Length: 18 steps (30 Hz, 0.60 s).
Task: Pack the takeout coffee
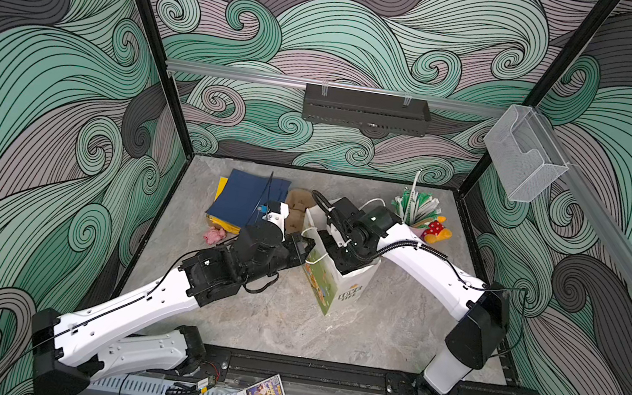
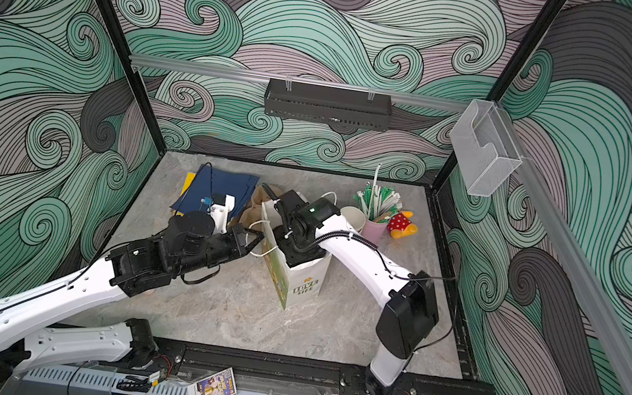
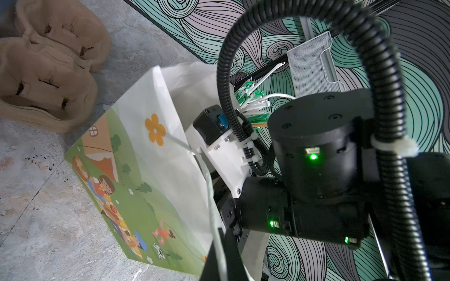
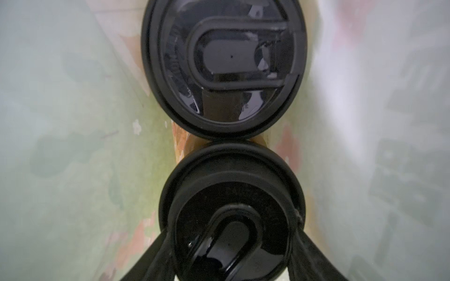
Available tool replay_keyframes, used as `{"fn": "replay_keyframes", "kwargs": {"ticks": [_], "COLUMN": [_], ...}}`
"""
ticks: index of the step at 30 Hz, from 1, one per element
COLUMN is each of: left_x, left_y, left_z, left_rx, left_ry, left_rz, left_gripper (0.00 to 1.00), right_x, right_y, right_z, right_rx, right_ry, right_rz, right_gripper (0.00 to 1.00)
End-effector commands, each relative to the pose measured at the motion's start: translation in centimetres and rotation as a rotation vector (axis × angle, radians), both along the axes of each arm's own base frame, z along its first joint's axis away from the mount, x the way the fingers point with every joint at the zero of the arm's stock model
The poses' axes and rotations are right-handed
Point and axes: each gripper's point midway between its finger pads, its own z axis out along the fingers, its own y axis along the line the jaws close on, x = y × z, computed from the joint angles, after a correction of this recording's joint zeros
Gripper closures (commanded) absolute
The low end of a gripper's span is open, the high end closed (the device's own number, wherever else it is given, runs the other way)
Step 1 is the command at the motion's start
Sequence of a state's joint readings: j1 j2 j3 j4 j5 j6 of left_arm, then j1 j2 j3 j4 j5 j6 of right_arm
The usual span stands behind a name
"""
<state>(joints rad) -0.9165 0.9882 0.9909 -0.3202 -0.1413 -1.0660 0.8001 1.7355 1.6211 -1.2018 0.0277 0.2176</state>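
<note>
In the right wrist view, two takeout coffees stand side by side inside the paper bag, showing only their black sip lids: a far one (image 4: pixel 224 65) and a near one (image 4: pixel 231 185). My right gripper (image 4: pixel 231 228) is shut on the near one, with a black finger (image 4: pixel 151 258) against each side of its lid. In both top views that gripper is hidden inside the illustrated white bag (image 1: pixel 339 290) (image 2: pixel 304 285). My left gripper (image 1: pixel 310 244) (image 3: pixel 221 255) is shut on the bag's white cord handle at the rim. An open cream-white cup (image 2: pixel 352 216) stands behind the right arm.
Brown pulp carriers (image 3: pixel 48 73) (image 1: pixel 298 208) lie behind the bag, beside blue folders (image 1: pixel 246 201). A pink cup of straws (image 2: pixel 374 227) and a red-and-yellow toy (image 1: pixel 437 230) stand at the back right. A pink toy (image 1: pixel 214 234) lies left of my left wrist.
</note>
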Motion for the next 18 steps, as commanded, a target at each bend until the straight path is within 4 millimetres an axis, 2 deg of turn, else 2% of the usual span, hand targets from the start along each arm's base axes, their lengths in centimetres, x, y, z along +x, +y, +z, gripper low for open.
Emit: {"fn": "replay_keyframes", "kwargs": {"ticks": [1,10,18], "left_x": [0.1,-0.1,-0.1], "left_y": [0.6,1.2,1.4], "left_z": [0.1,-0.4,-0.9], "left_rx": [-0.003,0.008,0.013], "left_ry": [-0.008,0.002,0.014], "left_rz": [0.020,0.036,0.042], "left_gripper": [1.00,1.00,1.00], "right_x": [-0.4,0.9,1.2], "right_y": [-1.3,-0.6,-0.7], "right_z": [0.3,2.7,3.1], "right_rx": [-0.047,0.026,0.044], "right_ry": [0.006,-0.077,-0.098], "right_rz": [-0.013,-0.055,-0.083], "right_gripper": [0.37,0.37,0.37]}}
